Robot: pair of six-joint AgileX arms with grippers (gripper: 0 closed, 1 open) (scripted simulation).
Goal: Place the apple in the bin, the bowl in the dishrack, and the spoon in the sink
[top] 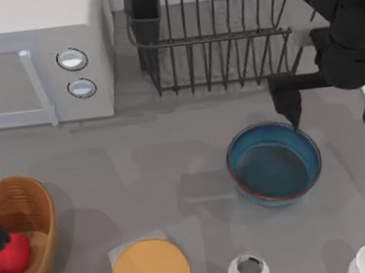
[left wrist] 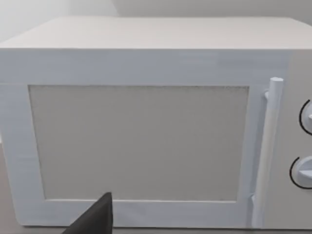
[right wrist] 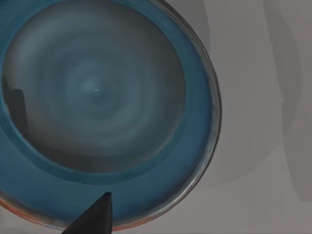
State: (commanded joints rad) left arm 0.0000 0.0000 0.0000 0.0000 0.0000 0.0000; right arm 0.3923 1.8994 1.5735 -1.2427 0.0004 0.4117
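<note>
Apple (top: 10,256) rests inside the wicker bin (top: 35,199), near left. Blue bowl (top: 274,163) remains on the surface, outside the dishrack (top: 214,37); right gripper (top: 327,103) hovers above its right rim, fingers spread. Left finger state: cannot tell.

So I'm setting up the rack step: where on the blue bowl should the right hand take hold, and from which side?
Probably the rim. The bowl sits upright and open on the table, too wide to span, so one finger inside and one outside its wall suits best. Come from above at the right edge, where the right hand hovers now.
</note>
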